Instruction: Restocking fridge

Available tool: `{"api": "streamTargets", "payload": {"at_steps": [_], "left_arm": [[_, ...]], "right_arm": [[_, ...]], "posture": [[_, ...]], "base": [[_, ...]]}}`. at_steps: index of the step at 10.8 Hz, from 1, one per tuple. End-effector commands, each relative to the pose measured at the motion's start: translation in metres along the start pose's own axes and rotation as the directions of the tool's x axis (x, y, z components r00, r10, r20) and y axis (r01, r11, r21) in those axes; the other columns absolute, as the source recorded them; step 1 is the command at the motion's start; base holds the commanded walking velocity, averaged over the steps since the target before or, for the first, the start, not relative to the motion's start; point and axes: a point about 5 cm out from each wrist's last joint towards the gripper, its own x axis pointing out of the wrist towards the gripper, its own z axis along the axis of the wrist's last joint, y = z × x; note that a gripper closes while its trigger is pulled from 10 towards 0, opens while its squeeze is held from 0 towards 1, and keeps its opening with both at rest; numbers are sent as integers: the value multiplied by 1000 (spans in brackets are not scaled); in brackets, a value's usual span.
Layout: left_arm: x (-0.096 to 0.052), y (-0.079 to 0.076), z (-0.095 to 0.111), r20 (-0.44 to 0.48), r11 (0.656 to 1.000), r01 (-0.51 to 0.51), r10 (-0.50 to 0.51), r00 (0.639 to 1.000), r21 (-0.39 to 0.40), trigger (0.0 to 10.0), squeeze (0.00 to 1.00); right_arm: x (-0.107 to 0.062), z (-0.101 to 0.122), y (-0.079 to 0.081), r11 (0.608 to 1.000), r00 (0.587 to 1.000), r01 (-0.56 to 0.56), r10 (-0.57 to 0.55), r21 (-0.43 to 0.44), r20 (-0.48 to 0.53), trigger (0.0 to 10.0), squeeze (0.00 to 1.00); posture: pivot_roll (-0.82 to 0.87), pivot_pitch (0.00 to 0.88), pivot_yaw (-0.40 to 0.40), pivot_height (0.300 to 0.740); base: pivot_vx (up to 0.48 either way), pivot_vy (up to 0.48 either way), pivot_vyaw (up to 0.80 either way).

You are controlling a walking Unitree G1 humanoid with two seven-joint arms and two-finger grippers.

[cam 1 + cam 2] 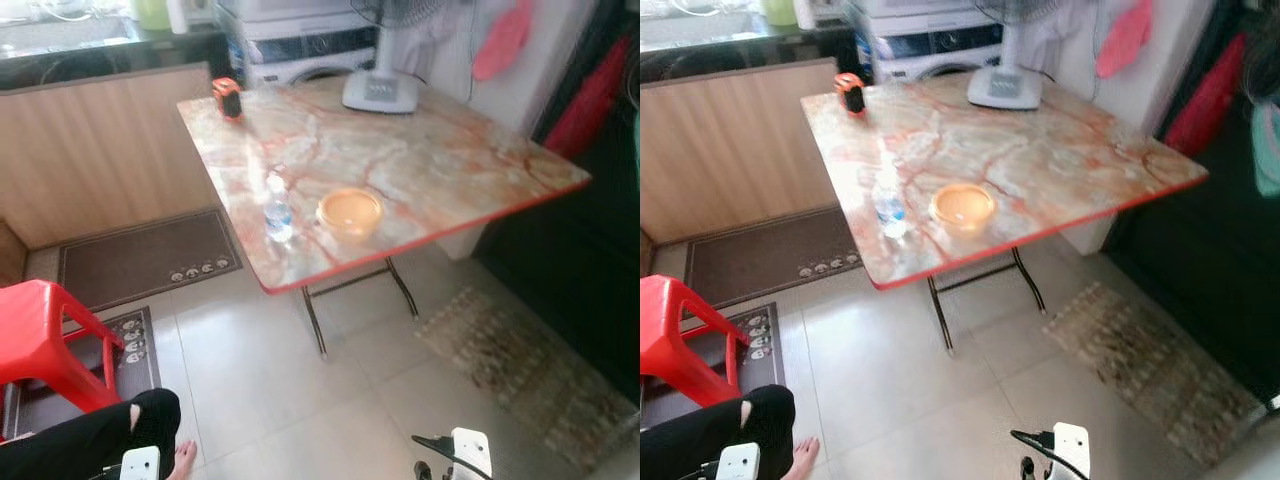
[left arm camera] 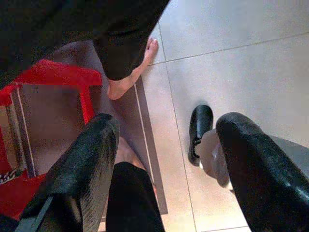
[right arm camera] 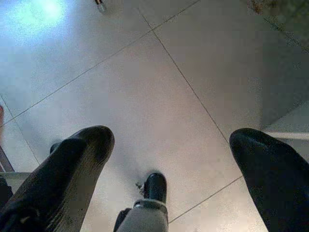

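While both the left gripper (image 2: 164, 159) and right gripper (image 3: 174, 159) hang spread apart over floor tiles, a clear water bottle (image 1: 278, 212) stands upright, cap upward, left of centre on the marble table (image 1: 450, 160).

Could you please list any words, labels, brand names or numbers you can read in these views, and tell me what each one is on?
No text can be read in these pictures.
Water bottle on the table: it carries a label, too small and blurred to read.
Fan base: a control panel, markings blurred.
Doormat: a row of small motifs along the edge, pictures and not letters as far as can be told.
Orange and black object: no legible marking.
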Motion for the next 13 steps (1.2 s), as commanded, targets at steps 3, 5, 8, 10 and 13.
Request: {"api": "streamTargets", "payload": {"at_steps": [3,5,8,10,13], "left_arm": [[0,-1,-3,-18,1000,-8,7,1000,-21,10000,0],[0,-2,-3,-17,1000,-8,8,1000,-24,10000,0],[0,-2,-3,-19,1000,-8,8,1000,-26,10000,0],[0,-2,-3,-17,1000,-9,8,1000,-28,10000,0],[0,-3,-3,-17,1000,-10,9,1000,-30,10000,0]], "right_arm": [[0,1,-1,1000,1000,-9,8,-25,-11,10000,0],[0,1,-2,1000,1000,-3,2,-20,-11,10000,0],[0,1,-2,1000,1000,-7,6,-29,-9,10000,0],[0,2,-2,998,1000,-14,14,-55,-9,10000,0],[0,2,-3,998,1000,-16,15,-64,-10,10000,0]], "posture": [[3,0,-21,740],[0,0,-23,740],[0,0,-25,740],[1,0,-26,740],[2,0,-29,740]], "base": [[255,0,0],[255,0,0],[261,0,0],[262,0,0],[264,0,696]]}}
